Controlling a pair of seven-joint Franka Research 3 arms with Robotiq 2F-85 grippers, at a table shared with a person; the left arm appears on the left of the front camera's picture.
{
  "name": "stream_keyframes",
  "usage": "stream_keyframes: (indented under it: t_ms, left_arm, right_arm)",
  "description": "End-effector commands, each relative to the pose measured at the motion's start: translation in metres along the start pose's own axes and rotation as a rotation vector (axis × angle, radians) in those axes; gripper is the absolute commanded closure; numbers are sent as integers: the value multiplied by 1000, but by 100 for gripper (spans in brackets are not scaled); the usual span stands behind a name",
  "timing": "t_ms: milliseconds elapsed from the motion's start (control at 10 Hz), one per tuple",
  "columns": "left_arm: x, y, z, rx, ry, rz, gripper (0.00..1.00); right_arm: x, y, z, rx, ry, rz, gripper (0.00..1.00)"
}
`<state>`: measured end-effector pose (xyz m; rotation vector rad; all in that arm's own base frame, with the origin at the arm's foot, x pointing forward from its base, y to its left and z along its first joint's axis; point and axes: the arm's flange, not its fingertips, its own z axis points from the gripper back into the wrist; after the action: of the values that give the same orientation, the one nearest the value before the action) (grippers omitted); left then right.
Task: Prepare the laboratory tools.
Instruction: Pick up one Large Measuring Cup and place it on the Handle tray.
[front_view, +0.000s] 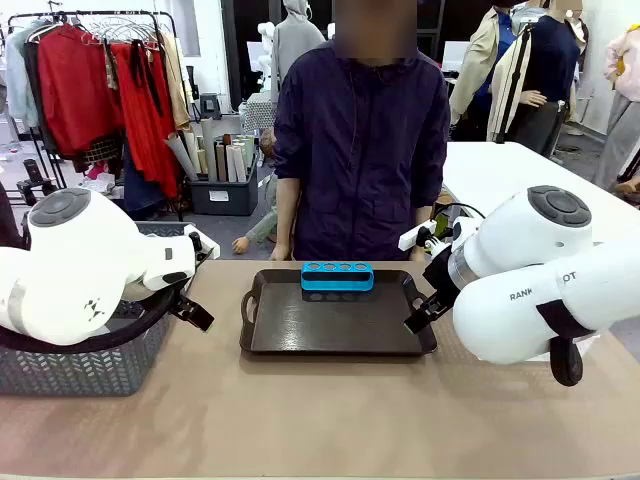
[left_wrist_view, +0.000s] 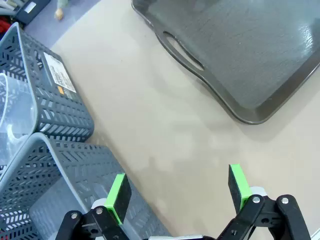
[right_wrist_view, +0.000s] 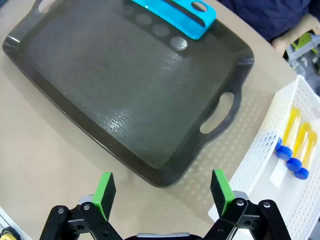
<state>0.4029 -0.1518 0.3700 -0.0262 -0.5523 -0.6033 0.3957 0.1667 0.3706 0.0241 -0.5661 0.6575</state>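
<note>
Three amber tubes with blue caps (right_wrist_view: 295, 150) lie in a white lattice basket (right_wrist_view: 260, 165), to the right of my right gripper (right_wrist_view: 162, 192). That gripper is open with nothing in it and hovers over the table at the near right corner of the dark tray (right_wrist_view: 125, 85). A blue tube rack (right_wrist_view: 175, 12) with round holes stands on the tray's far edge (front_view: 337, 276). My left gripper (left_wrist_view: 178, 192) is open and holds nothing, above the table beside the grey baskets (left_wrist_view: 60, 105). A clear vessel (left_wrist_view: 12, 115) lies in the farther basket; I cannot tell which tool it is.
A person in a dark shirt (front_view: 360, 140) stands at the far side, behind the tray (front_view: 340, 320). The grey basket (front_view: 80, 365) sits at the table's left under my left arm. Bare tabletop (front_view: 320, 420) runs along the near edge.
</note>
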Motion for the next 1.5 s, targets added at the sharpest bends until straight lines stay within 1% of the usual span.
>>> stream_keyframes:
  t_ms: [0,1400]
  left_arm:
    - [0,0,0,0,0,0,0]
    - [0,0,0,0,0,0,0]
  right_arm:
    - [0,0,0,0,0,0,0]
    - [0,0,0,0,0,0,0]
